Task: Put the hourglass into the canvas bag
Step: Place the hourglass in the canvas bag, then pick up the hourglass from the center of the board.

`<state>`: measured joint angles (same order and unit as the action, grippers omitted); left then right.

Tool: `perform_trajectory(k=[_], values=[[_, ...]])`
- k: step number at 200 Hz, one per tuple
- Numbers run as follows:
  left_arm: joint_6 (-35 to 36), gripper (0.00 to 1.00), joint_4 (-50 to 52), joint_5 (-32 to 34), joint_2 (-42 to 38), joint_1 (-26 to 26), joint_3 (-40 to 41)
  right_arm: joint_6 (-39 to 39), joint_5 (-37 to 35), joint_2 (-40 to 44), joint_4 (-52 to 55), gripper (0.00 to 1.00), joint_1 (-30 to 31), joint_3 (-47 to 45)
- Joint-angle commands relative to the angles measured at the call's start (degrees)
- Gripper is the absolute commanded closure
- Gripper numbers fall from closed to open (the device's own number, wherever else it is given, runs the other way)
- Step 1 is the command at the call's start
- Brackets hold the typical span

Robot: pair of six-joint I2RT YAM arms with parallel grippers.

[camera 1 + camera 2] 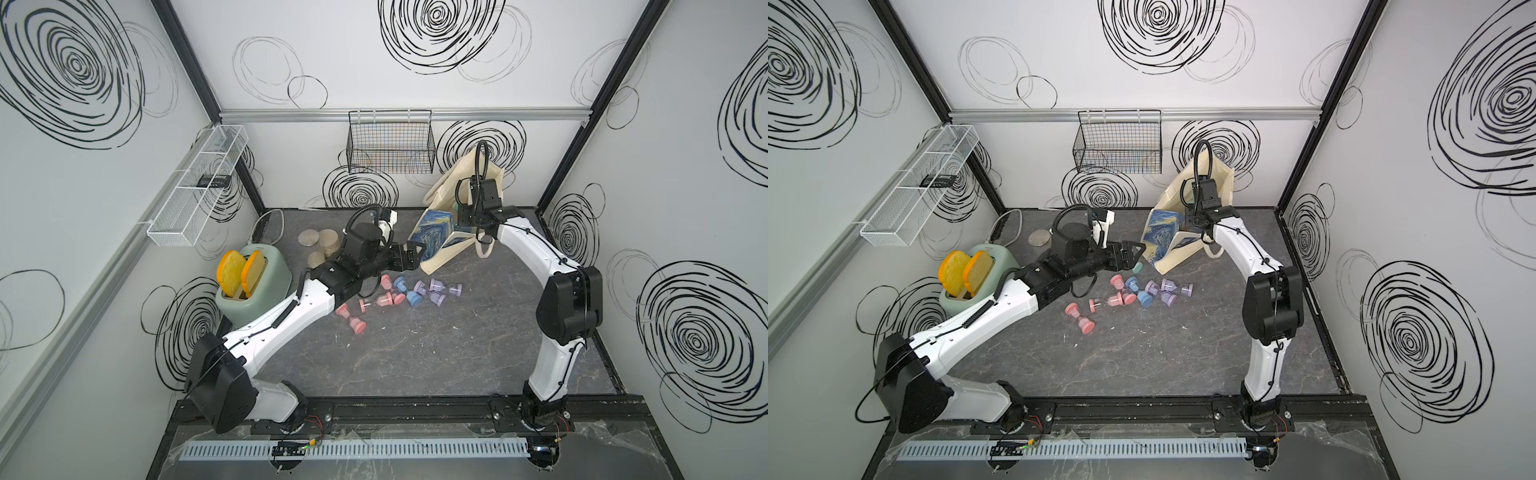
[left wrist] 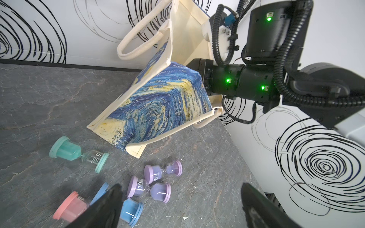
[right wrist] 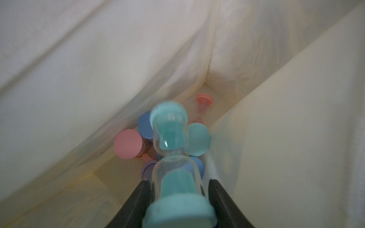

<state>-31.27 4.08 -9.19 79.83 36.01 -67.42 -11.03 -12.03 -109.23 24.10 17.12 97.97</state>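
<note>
The canvas bag (image 1: 436,245) (image 1: 1163,245) stands tilted at the back right, its blue-and-yellow print (image 2: 158,102) facing my left arm. My right gripper (image 3: 178,183) reaches down inside the bag, past its cream wall (image 3: 98,69). Its jaws are parted, and a blurred teal hourglass (image 3: 171,138) sits between them with a gap on one side. Several hourglasses (image 3: 128,144) lie on the bag's bottom. My left gripper (image 1: 409,255) (image 2: 181,209) hangs open and empty beside the bag, above several pink, blue and purple hourglasses (image 1: 390,297) on the table. A teal one (image 2: 79,154) lies near them.
A green toaster (image 1: 266,270) with two toast slices stands at the left. Round discs (image 1: 316,241) lie behind my left arm. A black wire basket (image 1: 390,145) hangs on the back wall, and a white wire shelf (image 1: 195,187) on the left wall.
</note>
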Motion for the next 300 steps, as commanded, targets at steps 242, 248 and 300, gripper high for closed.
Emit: perform_trajectory(k=[242, 248, 300], values=[[1.7, 0.04, 10.1, 3.9, -21.0, -2.7, 8.1, -2.9, 13.2, 34.7, -6.9, 0.17, 18.0, -32.0], [1.6, 0.04, 10.5, 4.1, -22.0, -2.8, 9.1, -3.4, 13.2, 35.1, -7.7, 0.17, 18.2, -34.2], [0.8, 0.04, 11.4, 2.6, -26.2, -3.4, 15.8, -3.5, 15.4, 33.6, -15.0, 0.17, 19.6, -47.6]])
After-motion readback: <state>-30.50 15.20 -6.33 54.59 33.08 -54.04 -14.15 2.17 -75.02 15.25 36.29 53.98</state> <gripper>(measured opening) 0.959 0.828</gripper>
